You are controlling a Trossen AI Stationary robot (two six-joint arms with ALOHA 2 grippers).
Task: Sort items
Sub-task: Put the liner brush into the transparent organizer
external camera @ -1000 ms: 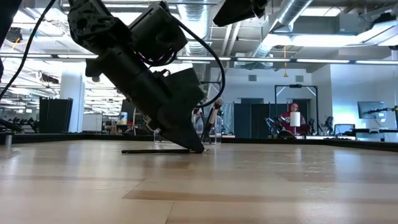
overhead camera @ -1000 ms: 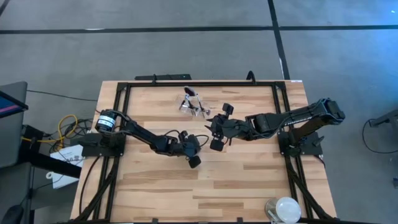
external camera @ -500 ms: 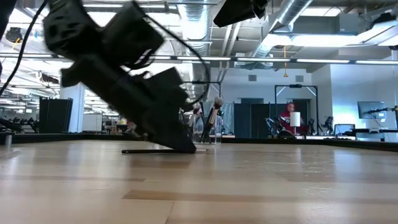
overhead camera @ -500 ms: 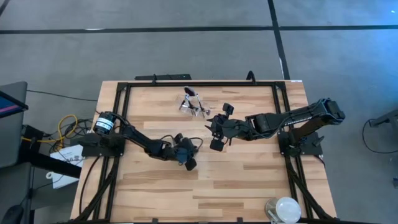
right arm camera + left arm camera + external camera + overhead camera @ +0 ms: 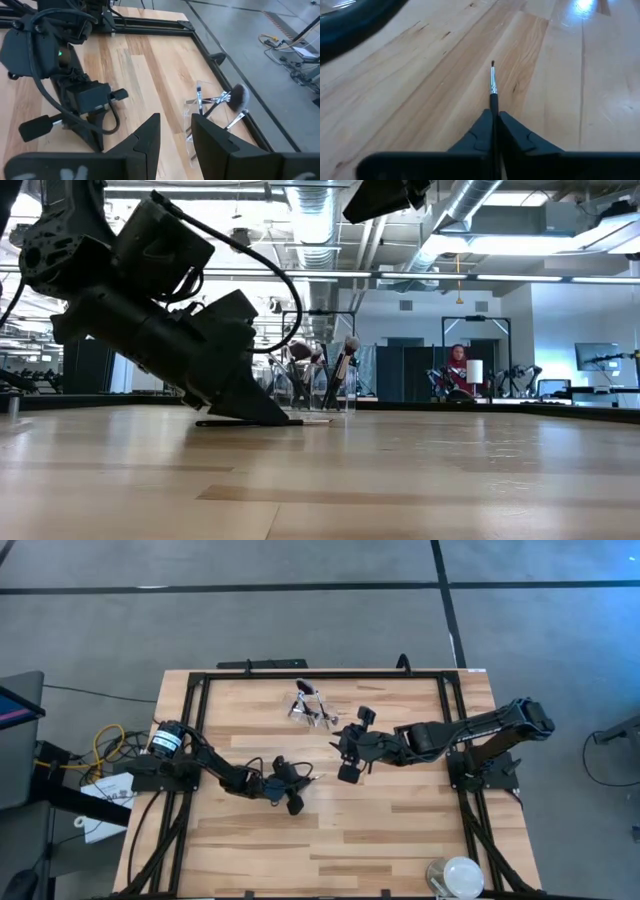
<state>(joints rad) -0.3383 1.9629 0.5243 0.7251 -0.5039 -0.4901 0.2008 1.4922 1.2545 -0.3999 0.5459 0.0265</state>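
Left of centre in the overhead picture, the left gripper (image 5: 290,783) lies low on the tabletop (image 5: 400,830), its fingers pinched on a slim brush (image 5: 493,87) whose tip points out ahead along the wood. Up top, middle, more brushes (image 5: 312,710) stand in a clear holder (image 5: 200,131). Just right of centre, the right gripper (image 5: 349,752) hovers with fingers parted, holding nothing.

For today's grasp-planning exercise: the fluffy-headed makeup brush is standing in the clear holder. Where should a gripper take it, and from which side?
Grip the fluffy-headed brush on its thin black handle just below the head, coming from above: it leans in the clear holder among other brushes, so the upper end is likely the freest part. The open right gripper is nearest.
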